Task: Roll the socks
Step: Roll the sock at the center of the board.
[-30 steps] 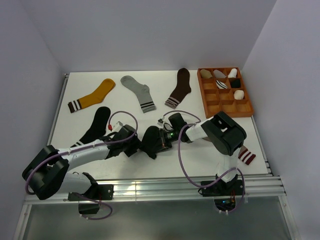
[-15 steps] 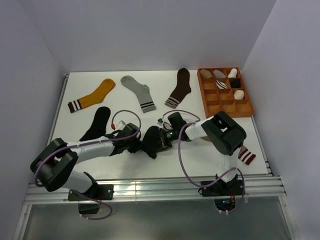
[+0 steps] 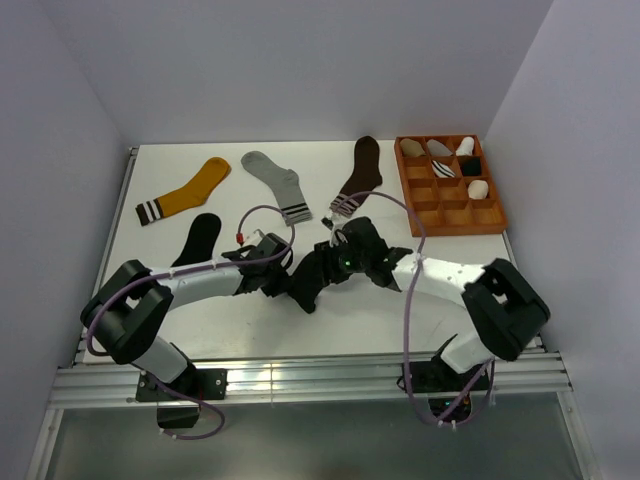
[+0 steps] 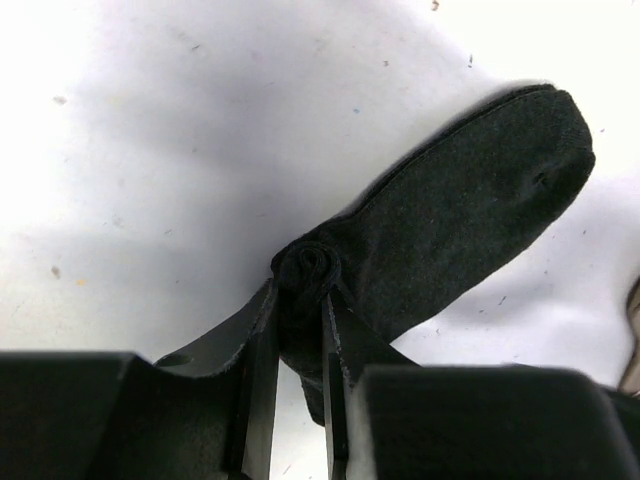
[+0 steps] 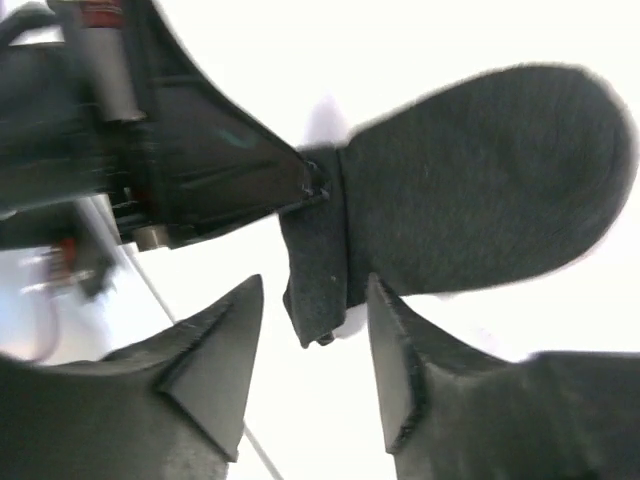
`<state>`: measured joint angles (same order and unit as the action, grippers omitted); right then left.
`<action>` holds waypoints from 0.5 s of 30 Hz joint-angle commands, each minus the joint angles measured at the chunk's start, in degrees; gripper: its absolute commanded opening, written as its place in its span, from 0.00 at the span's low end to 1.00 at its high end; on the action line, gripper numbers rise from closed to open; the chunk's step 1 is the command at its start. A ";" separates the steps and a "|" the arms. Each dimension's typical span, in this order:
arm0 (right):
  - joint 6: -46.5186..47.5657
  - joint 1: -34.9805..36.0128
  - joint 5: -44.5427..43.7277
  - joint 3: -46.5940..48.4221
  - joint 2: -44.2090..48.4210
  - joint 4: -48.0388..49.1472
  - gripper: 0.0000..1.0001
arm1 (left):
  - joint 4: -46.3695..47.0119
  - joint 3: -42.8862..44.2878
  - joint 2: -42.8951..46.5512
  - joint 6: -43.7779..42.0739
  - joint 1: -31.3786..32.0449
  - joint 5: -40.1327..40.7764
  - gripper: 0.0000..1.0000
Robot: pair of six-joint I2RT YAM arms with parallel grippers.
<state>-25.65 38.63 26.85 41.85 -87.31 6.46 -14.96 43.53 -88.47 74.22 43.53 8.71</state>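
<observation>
Charcoal sock (image 3: 318, 272) lay near-centre on table (image 3: 200, 320) between both arms. Rolled end pinched in left gripper (image 4: 300, 290), toe stretching far-right. Right gripper (image 5: 313, 288) released, jaws apart, flanking roll.

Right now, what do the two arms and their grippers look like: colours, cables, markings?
Both arms match: the left arm and right arm have white links between black joint housings. A purple cable loops along each, and a red connector sits on the left one. A green light glows at the right wrist. The left gripper and right gripper have black, wedge-shaped fingers.
</observation>
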 commanded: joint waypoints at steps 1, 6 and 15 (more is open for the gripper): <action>10.77 5.82 -18.29 -1.93 6.70 -1.63 0.56 | -5.78 1.20 -3.20 -5.30 -0.64 0.26 0.09; 16.06 14.17 -28.76 -3.35 9.70 0.83 0.61 | -6.57 2.79 -4.26 -8.03 -1.08 -0.36 0.09; 18.71 21.92 -34.58 -0.80 3.64 0.75 0.57 | -6.13 3.32 -4.96 -9.26 -1.25 -1.68 0.09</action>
<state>-9.06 59.24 -3.07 39.68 -82.06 6.39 -17.04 47.07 -91.02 67.48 42.54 6.33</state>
